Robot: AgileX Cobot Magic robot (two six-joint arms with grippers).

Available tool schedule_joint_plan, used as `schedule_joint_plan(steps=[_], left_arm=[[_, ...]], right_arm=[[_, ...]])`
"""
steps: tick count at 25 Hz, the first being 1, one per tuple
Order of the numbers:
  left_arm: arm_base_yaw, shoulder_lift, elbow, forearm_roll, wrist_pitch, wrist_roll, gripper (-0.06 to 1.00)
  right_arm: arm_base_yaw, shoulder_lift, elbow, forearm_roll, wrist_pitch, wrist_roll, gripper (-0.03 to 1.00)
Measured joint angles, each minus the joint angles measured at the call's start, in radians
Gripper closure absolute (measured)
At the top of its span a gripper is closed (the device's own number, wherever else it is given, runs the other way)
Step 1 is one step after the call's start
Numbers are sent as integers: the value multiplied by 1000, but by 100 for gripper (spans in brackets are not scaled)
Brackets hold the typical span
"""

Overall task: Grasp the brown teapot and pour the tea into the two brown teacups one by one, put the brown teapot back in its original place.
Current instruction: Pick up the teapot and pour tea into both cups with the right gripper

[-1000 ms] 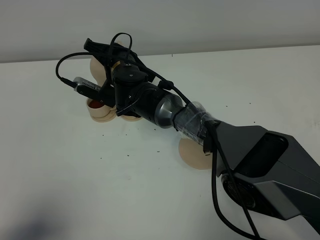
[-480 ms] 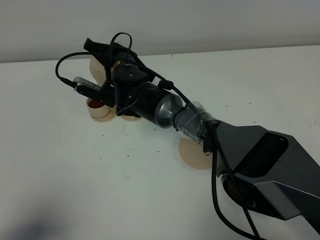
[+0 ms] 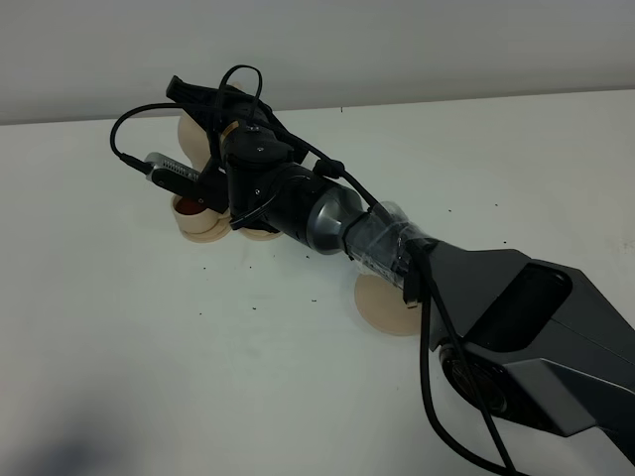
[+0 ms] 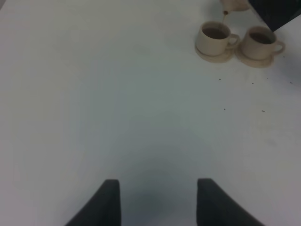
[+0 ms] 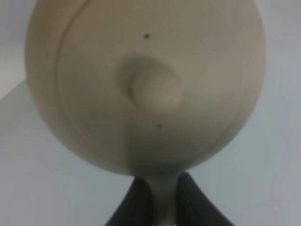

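My right gripper (image 3: 211,117) has reached across to the far left and is shut on the loop handle of the brown teapot (image 3: 190,136). It holds the pot tilted above the two brown teacups. In the right wrist view the teapot (image 5: 146,84) fills the frame, lid knob facing the camera, its handle between my fingertips (image 5: 160,200). The left cup (image 3: 191,211) holds reddish tea; the other cup's saucer (image 3: 260,235) peeks from under the arm. In the left wrist view a thin stream runs from the spout (image 4: 231,5) into one cup (image 4: 214,37), with the second cup (image 4: 259,41) beside it. My left gripper (image 4: 157,202) is open and empty over bare table.
The flat round tan plate (image 3: 380,303) lies on the white table, partly under my right arm. A white wall runs along the table's back edge (image 3: 446,97). Small dark specks dot the tabletop.
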Motion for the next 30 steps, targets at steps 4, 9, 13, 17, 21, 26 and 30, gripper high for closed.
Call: schedule_joint_plan(steps=[4,9,13,17,21,26,30], left_arm=[[0,0,0,0,0,-1,55],[0,0,0,0,0,0,55],[0,0,0,0,0,0,55],[0,0,0,0,0,0,55],[0,0,0,0,0,0,55],[0,0,0,0,0,0,55],[0,0,0,0,0,0,55]], right_arm=[[0,0,0,7,2,0,86],[0,0,0,58,17,0,86],[0,0,0,116,40,1,86],[0,0,0,198,57,3,86],[0,0,0,250,62,15,86],[-1,-19,0,271,79,60,86],[-1,-62,0,297,86,77,86]])
